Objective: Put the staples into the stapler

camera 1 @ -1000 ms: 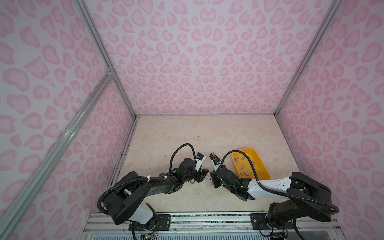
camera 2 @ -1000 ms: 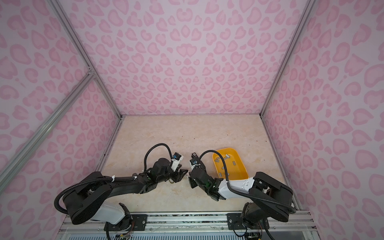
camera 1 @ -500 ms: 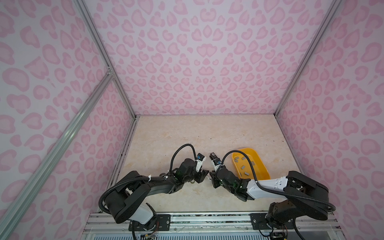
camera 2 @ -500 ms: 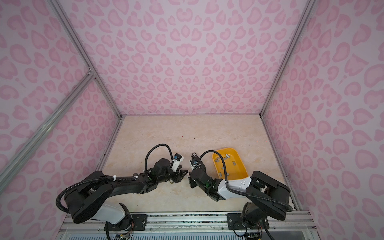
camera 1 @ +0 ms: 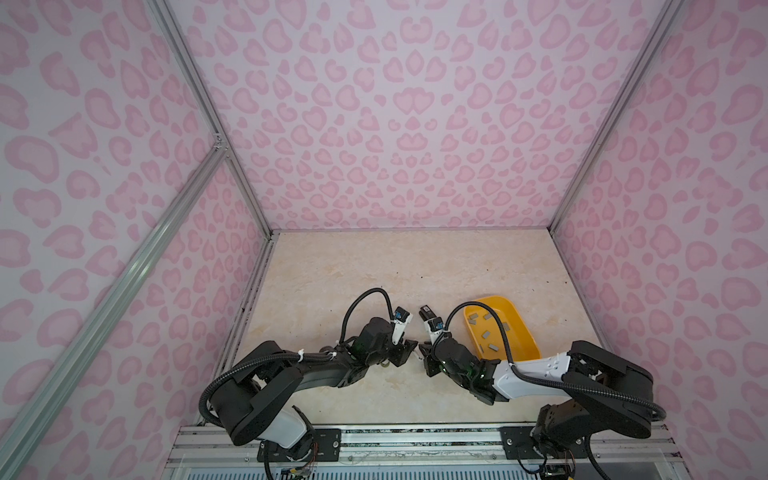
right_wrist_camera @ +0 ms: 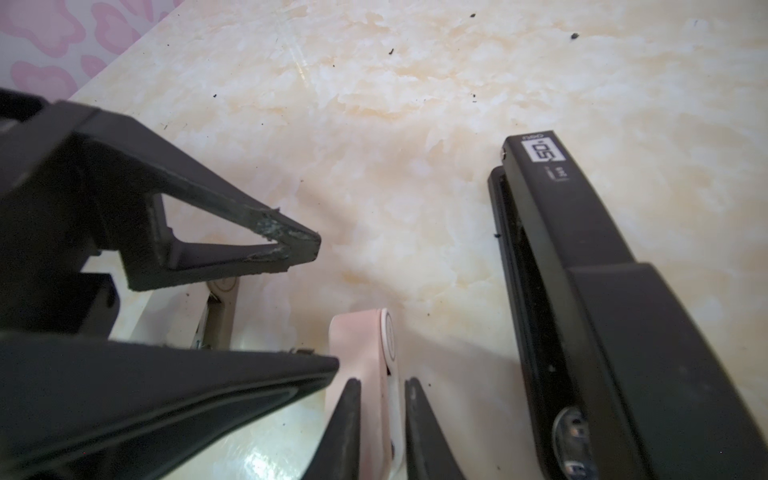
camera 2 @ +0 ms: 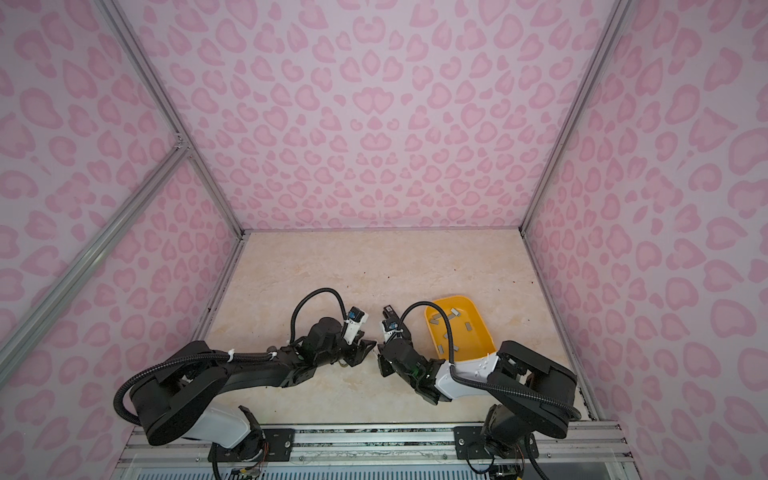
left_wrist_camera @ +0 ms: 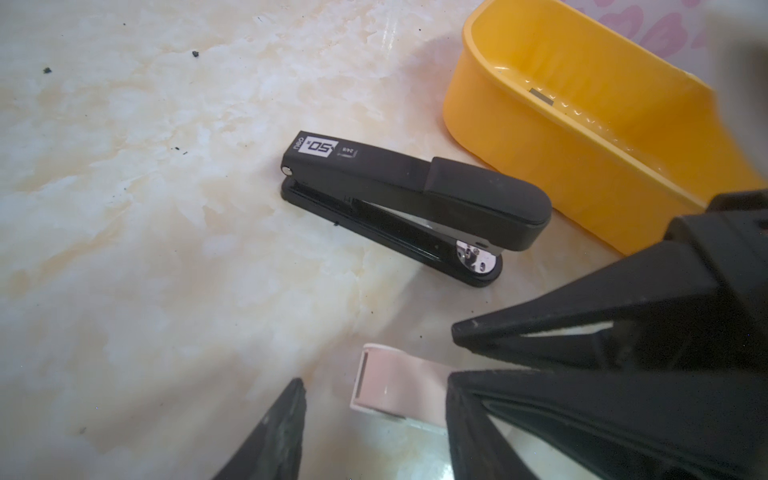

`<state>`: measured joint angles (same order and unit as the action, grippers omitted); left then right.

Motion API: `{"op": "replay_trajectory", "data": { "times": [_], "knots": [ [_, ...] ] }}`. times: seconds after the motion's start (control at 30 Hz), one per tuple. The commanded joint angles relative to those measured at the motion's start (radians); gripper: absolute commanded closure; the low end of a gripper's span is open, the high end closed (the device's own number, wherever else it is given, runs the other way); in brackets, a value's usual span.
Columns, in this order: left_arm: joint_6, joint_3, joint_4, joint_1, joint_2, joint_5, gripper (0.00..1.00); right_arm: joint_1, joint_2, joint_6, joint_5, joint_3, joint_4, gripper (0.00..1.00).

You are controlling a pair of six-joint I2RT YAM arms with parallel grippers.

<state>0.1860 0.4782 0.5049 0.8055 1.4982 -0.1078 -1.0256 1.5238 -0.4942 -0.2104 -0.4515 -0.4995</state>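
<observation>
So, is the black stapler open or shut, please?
Shut: the black stapler sits on its base with its top arm down over the magazine.

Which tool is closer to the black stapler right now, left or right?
Right. The right tool sits directly alongside the black stapler, fingertips around the pink stapler. The left tool is farther off, on the pink stapler's far side.

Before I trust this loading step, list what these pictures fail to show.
- pink stapler: right wrist view, much of it hidden between the right fingers; staple channel unseen.
- beige stapler: right wrist view, mostly behind the left fingers.
- staples: both top views, too small to count; a cable crosses the yellow bin.
</observation>
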Motion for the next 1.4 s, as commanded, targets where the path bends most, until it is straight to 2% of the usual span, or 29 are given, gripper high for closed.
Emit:
{"op": "replay_trajectory", "data": {
  "times": [0.0,0.87,1.13,1.37],
  "knots": [
    [-0.013,0.006,0.042,0.001,0.008,-0.003,0.45,0.0,0.016,-0.009,-0.003,0.017,0.089,0.8],
    [-0.021,-0.001,0.062,0.006,0.026,0.014,0.46,-0.015,0.091,-0.056,-0.021,0.061,0.015,0.83],
    [-0.023,-0.029,0.102,0.008,0.028,0.025,0.47,-0.056,0.114,-0.067,-0.091,0.07,0.014,0.83],
    [-0.026,-0.037,0.132,0.011,0.052,0.037,0.47,-0.06,0.169,-0.08,-0.099,0.079,-0.034,0.83]
  ]
}}
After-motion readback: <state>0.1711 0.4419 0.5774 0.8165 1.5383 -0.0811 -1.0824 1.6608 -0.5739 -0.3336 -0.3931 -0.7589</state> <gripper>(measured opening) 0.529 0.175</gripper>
